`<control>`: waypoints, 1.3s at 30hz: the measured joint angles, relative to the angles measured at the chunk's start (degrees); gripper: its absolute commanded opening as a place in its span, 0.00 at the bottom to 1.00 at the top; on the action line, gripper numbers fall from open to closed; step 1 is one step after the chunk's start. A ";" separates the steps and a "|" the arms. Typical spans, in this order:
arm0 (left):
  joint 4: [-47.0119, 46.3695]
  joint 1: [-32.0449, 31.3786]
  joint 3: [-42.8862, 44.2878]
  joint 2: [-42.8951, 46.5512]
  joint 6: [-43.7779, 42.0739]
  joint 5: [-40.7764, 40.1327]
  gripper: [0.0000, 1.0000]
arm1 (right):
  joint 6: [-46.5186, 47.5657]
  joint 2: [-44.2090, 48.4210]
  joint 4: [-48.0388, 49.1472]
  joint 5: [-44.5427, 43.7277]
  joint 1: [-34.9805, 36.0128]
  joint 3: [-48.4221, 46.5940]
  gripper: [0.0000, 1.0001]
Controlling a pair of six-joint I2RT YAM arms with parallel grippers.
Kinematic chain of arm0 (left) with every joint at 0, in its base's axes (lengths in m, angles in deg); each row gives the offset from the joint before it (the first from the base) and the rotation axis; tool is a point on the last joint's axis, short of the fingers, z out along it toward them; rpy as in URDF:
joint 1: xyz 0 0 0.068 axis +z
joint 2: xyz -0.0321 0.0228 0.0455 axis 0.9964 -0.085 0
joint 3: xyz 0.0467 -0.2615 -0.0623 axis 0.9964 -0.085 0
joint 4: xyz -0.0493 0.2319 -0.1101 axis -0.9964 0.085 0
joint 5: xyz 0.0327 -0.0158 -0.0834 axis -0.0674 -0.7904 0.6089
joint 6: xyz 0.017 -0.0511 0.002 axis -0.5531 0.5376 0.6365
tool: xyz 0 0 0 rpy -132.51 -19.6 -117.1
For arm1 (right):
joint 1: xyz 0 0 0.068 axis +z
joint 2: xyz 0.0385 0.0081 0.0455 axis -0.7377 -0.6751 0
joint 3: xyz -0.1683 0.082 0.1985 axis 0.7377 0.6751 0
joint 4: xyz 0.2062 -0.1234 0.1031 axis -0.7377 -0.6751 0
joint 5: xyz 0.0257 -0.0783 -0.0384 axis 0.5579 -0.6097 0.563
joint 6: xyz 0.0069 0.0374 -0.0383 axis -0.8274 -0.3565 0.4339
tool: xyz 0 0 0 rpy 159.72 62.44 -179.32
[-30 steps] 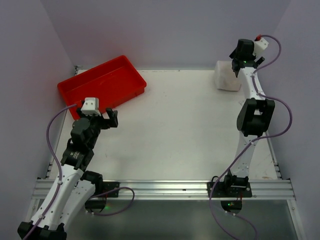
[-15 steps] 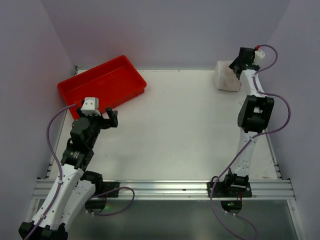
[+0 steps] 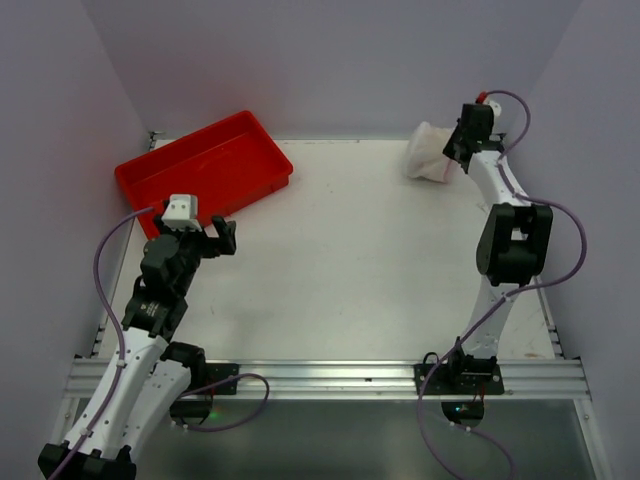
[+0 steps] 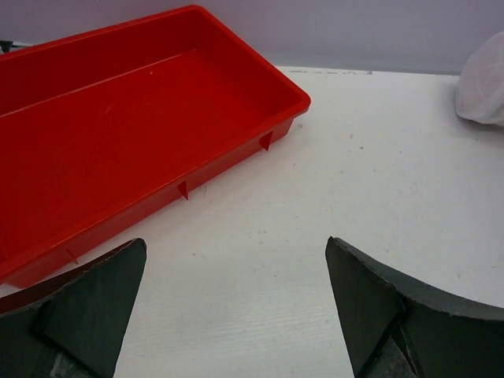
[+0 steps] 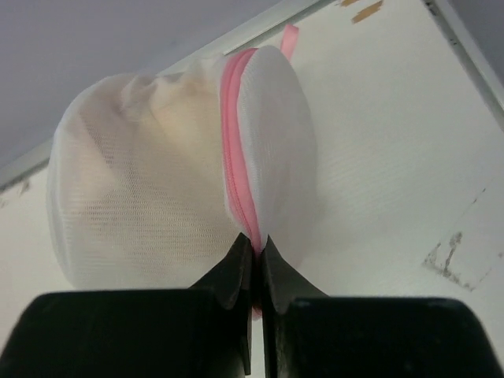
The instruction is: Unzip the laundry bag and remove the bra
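The laundry bag, a white mesh pouch with a pink zipper rim, lies at the far right of the table. In the right wrist view the bag fills the middle, its pink zipper closed and running straight down into my right gripper, which is shut on the zipper rim. A beige-peach shade of the bra shows through the mesh. In the top view the right gripper sits at the bag's right side. My left gripper hangs open over bare table, far from the bag.
A red plastic tray stands at the back left, just beyond the left gripper; its near wall crosses the left wrist view. The back wall runs close behind the bag, and the table's right edge lies beside it.
The right gripper has shut on the bag's pink zipper rim and shifted left, dragging the bag left with it. The left arm has not moved.
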State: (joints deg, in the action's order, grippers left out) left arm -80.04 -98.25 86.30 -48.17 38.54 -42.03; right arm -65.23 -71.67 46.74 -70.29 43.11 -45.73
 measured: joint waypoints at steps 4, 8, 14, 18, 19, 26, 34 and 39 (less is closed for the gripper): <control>0.00 -0.02 0.00 -0.15 0.52 0.57 1.00 | 6.49 12.98 2.60 -3.04 8.96 13.09 0.00; 1.11 -0.04 1.49 -1.84 2.75 1.92 1.00 | 12.59 25.75 4.31 -6.71 20.76 22.97 0.00; 4.11 -0.07 6.03 -3.67 8.44 6.25 1.00 | 18.40 41.97 7.96 -15.78 30.25 36.96 0.00; 6.75 -0.07 6.45 -2.89 11.89 8.66 1.00 | 21.75 48.26 12.09 -24.63 40.83 47.50 0.00; 7.87 -0.09 6.45 -2.60 12.66 9.22 1.00 | 22.69 48.57 13.03 -26.67 44.26 50.05 0.00; 13.99 -0.07 4.74 2.67 17.59 11.63 1.00 | 18.71 43.82 8.48 -34.86 64.92 56.87 0.09; 18.91 -0.09 3.65 5.31 20.35 12.90 1.00 | 8.33 34.38 -3.45 -26.77 80.43 45.83 0.39; 20.28 -0.09 4.39 0.70 20.13 13.97 1.00 | 6.03 34.64 -5.14 -21.81 82.03 42.12 0.58</control>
State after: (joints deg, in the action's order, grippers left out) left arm -59.76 -98.34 90.69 -47.48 58.67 -28.06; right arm -59.20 -37.03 41.60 -92.11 125.14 -3.61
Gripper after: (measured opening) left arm 0.997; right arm 0.531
